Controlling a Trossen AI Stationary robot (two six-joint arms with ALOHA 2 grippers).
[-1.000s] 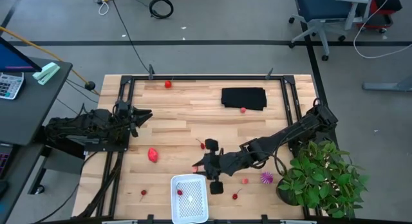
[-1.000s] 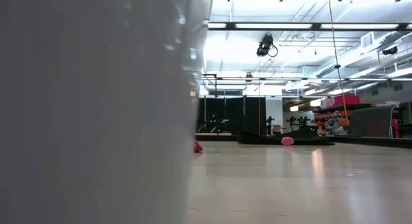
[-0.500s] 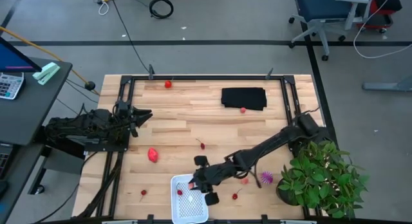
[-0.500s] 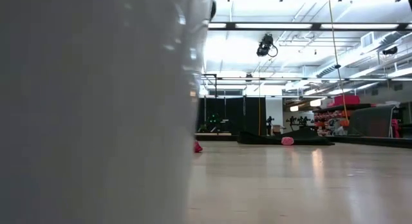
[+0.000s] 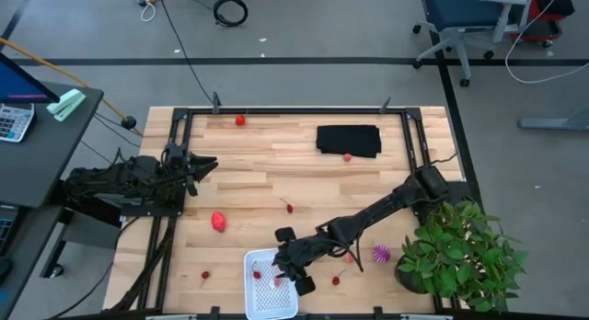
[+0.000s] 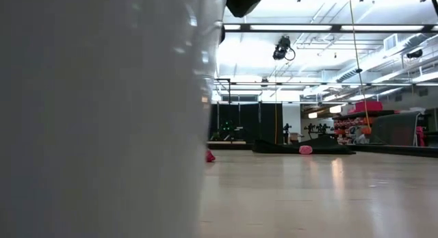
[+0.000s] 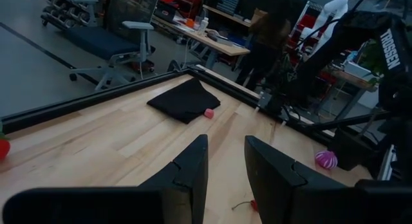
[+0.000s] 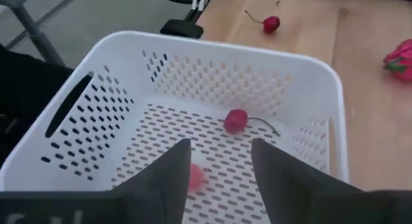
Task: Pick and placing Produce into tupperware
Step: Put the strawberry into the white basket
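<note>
The white tupperware point(image 5: 271, 285) sits at the table's near edge; in the right wrist view point(image 8: 212, 89) a stemmed red cherry point(image 8: 235, 120) and a pink piece point(image 8: 193, 176) lie on its mesh bottom. My right gripper point(image 5: 287, 258) hovers open over the tupperware's far right part, its fingers point(image 8: 170, 176) pointing down into it and touching nothing. My left gripper point(image 5: 191, 165) waits mostly closed at the table's left edge point(image 7: 225, 172). Loose produce lies on the wood: the larger red-pink piece point(image 5: 218, 221), the spiky purple piece point(image 5: 380, 255), and small red pieces point(image 5: 350, 258) point(image 5: 335, 280).
A black cloth point(image 5: 349, 140) lies at the far right with a pink piece point(image 5: 347, 157) at its near edge. A red piece point(image 5: 240, 120) sits by the far rail, with cherries point(image 5: 289, 208) point(image 5: 204, 276) elsewhere. The potted plant point(image 5: 457, 253) crowds the near right corner. The tupperware wall point(image 6: 102, 115) blocks the low view's left half.
My right gripper has moved toward the table's near edge and a little left, from just beyond the tupperware's far rim to over its inside. The pink piece seen at its fingertips a second ago now lies in the tupperware.
</note>
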